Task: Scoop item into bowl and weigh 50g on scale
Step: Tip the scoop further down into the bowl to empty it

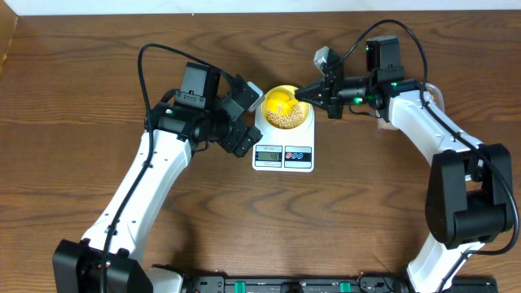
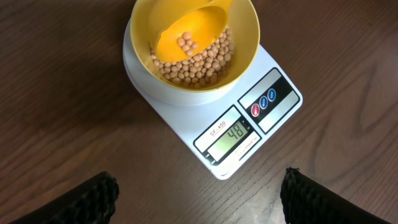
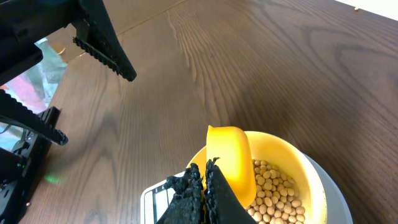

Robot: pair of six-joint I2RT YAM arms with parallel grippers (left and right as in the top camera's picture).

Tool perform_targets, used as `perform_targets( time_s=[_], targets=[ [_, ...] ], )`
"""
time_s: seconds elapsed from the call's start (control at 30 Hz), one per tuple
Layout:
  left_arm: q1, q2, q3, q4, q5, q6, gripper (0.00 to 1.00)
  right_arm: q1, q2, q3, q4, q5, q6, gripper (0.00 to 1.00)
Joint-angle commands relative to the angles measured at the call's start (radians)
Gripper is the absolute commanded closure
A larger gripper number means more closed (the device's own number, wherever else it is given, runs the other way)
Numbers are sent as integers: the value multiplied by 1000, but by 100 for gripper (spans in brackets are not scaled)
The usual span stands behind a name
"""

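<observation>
On the scale point(image 2: 219, 113), the bowl point(image 2: 245, 37) is sitting with the beans point(image 2: 196, 68) piled inside. The display point(image 2: 235, 132) is showing 48, so you're running just short of target. Your right gripper point(image 3: 202, 186) is pinching the handle of the yellow scoop point(image 3: 231, 163), jaws pressed together on it. The scoop mouth is dipping into the bowl with a few beans riding on it. The main risk is a false reading: if the scoop is leaning on the bowl or the pile, it's adding weight. Contact isn't showing clearly from here, so the number likely isn't trustworthy until you're lifting clear. Tipping the whole load at once is risking an overshoot, and a fast tilt is risking beans bouncing over the rim onto the table point(image 2: 62, 93). Dragging the scoop out sideways is risking a shove that shifts the bowl on the platform. Your left gripper point(image 2: 199, 180) is hanging spread wide, holding nothing, near the scale's display edge, and any drift inward is risking a bump.
</observation>
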Motion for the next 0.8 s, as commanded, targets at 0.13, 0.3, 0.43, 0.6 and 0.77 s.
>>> perform_targets(
  time_s=[0.13,0.3,0.43,0.6,0.77],
  targets=[
    [4,-4,-11,0,13,6,14,-3,12,-2,1,-32,18,99],
    [4,-4,-11,0,13,6,14,-7,12,-2,2,-32,18,99],
    [4,-4,-11,0,13,6,14,-10,12,-2,5,-32,18,99],
    [4,-4,-11,0,13,6,14,-10,12,-2,8,-32,17,99],
    [4,-4,-11,0,13,6,14,-10,12,-2,33,-31,15,99]
  ],
)
